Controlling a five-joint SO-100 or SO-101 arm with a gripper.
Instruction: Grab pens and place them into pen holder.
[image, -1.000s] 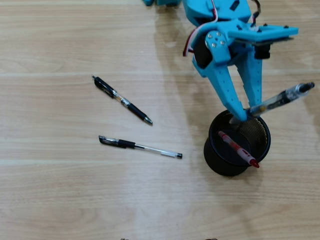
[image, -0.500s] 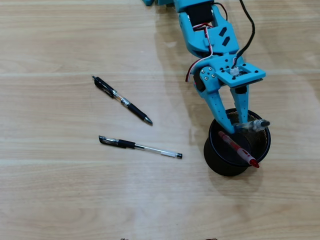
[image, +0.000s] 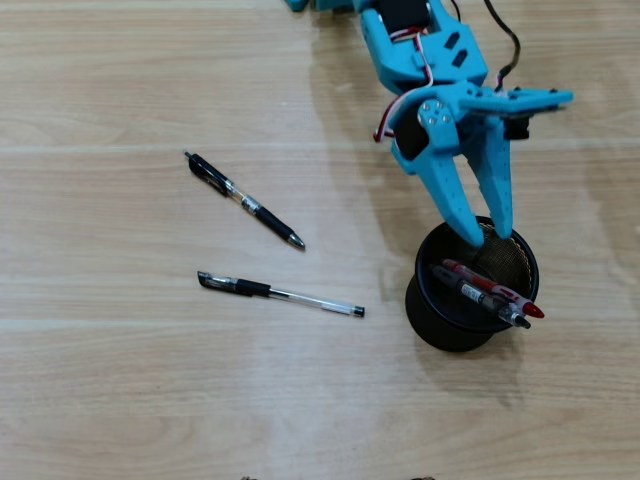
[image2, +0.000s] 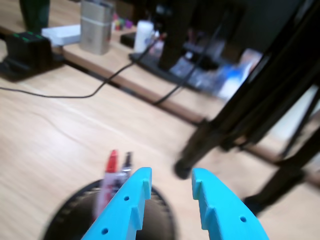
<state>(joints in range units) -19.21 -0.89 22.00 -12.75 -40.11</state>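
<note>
A black mesh pen holder (image: 440, 322) stands on the wooden table at the right in the overhead view, with a red pen (image: 490, 290) and a black pen (image: 478, 299) leaning in it. My blue gripper (image: 487, 233) hangs over the holder's far rim, jaws open and empty. Two more black pens lie on the table to the left: one slanted (image: 243, 200), one with a clear barrel (image: 280, 293). In the wrist view the open gripper (image2: 171, 177) sits above the holder (image2: 65, 217), and the red pen (image2: 108, 175) and black pen (image2: 126, 165) stick up.
The arm's blue body (image: 420, 50) and its cables reach in from the top of the overhead view. In the wrist view a black tripod stands on the table, a cable (image2: 60, 95) runs across it, and boxes (image2: 95, 25) lie beyond.
</note>
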